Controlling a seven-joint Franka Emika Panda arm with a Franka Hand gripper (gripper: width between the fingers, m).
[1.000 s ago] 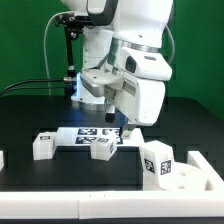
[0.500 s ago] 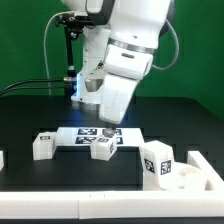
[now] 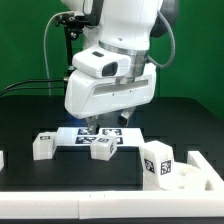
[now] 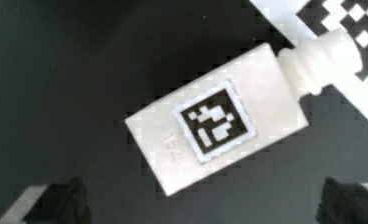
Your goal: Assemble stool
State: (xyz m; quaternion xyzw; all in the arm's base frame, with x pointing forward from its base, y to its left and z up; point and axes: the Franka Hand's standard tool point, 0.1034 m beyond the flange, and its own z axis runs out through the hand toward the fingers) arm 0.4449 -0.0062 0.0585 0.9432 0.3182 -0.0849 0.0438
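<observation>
A white stool leg (image 4: pixel 216 120) with a black-and-white tag fills the wrist view, lying on the black table with its narrow peg end toward the marker board (image 4: pixel 350 25). My gripper (image 4: pixel 202 200) is open and empty, and its dark fingertips (image 4: pixel 56 195) stand apart just short of the leg. In the exterior view my gripper (image 3: pixel 95 126) hangs over the marker board (image 3: pixel 80 136), just behind the middle leg (image 3: pixel 103 148). Another leg (image 3: pixel 42 146) lies on the exterior view's left and an upright one (image 3: pixel 157 162) on its right. The seat (image 3: pixel 203 173) is at the far right.
A further white part (image 3: pixel 3 158) shows at the exterior view's left edge. A white ledge (image 3: pixel 100 205) runs along the table's front. Cables and a stand (image 3: pixel 68 60) rise behind the arm.
The wrist has turned and swung toward the exterior view's left, and the gripper has shifted slightly over the marker board by the middle leg. The parts have not moved.
</observation>
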